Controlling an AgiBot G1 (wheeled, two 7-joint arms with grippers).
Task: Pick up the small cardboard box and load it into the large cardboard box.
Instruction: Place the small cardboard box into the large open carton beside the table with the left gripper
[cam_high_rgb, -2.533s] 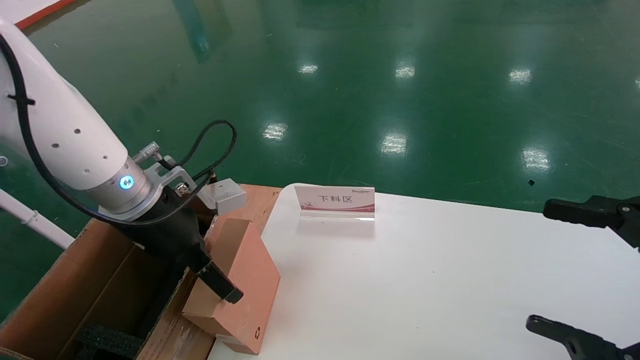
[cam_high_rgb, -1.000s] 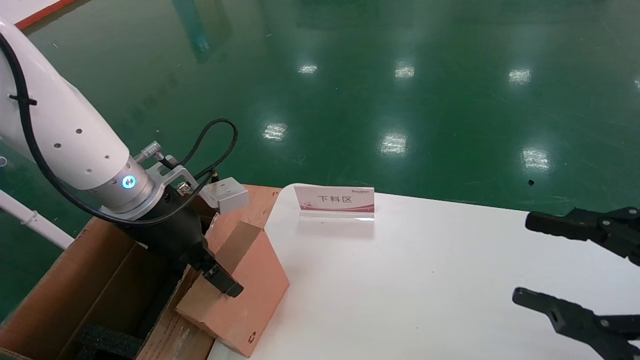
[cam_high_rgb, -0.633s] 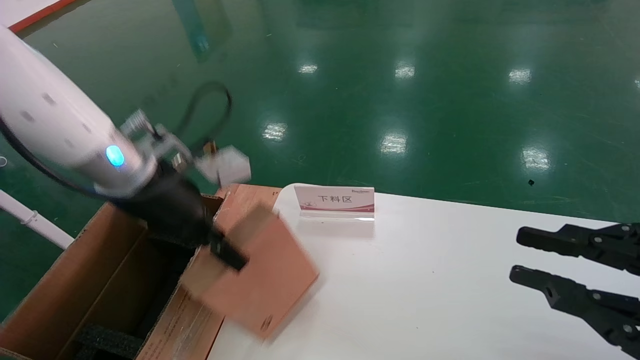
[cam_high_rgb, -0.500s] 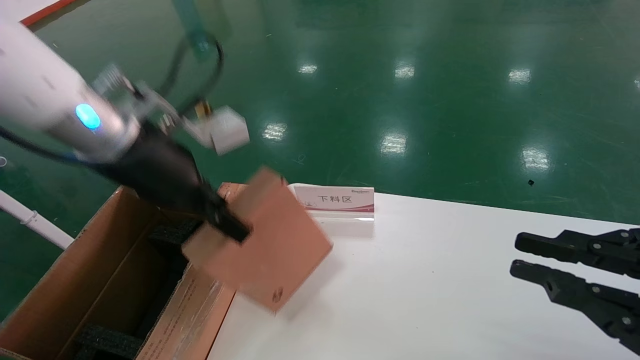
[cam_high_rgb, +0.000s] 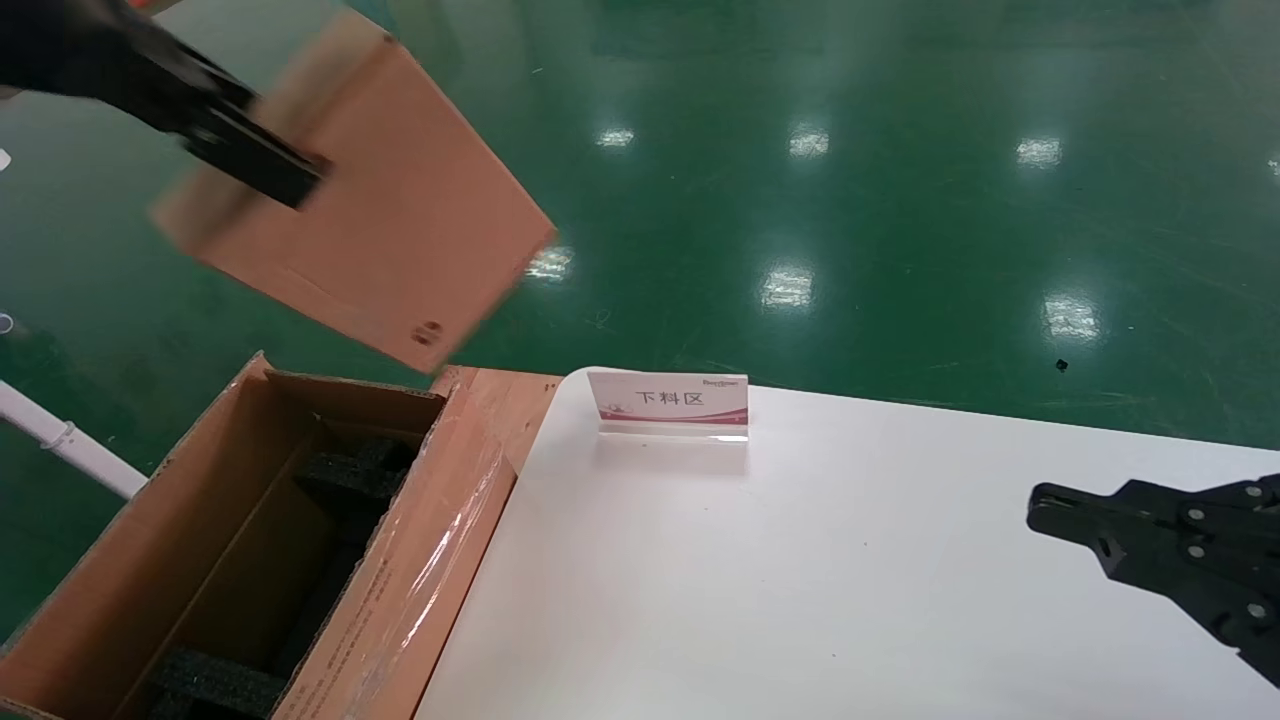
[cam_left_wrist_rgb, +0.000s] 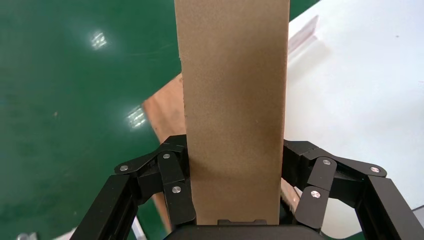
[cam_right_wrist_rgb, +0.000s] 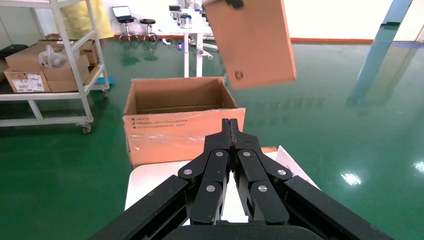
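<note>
Cardboard dominates the upper left of the head view: the small box (cam_high_rgb: 370, 190) hangs tilted in the air, high above the green floor (cam_high_rgb: 850, 200) and above the far end of the large box (cam_high_rgb: 180, 560), touching neither it nor the desk (cam_high_rgb: 800, 560). A dark round mark sits near its lowest corner. The left gripper (cam_high_rgb: 215, 140) holds it by the upper edge; most of that gripper and all of its arm are cut off by the frame's top left corner. In the left wrist view the jaws are pinched on the small box (cam_left_wrist_rgb: 232, 110), one black finger on each side of the narrow brown face, which fills the middle and hides what lies straight ahead.

The large box stands open at the desk's left side, its long flap (cam_high_rgb: 420, 570) under glossy clear tape lying against the desk edge. Black foam (cam_high_rgb: 345, 480) shows inside, partly hidden by the walls; the near end runs out of frame.

The right gripper (cam_high_rgb: 1060, 510) hovers over the desk's right side, cut off by the edge. In the right wrist view its jaws (cam_right_wrist_rgb: 230, 125) are pressed together, with the large box (cam_right_wrist_rgb: 180, 120) and the lifted small box (cam_right_wrist_rgb: 252, 42) beyond them.

A small sign (cam_high_rgb: 670, 400) with red print stands at the desk's far edge.
</note>
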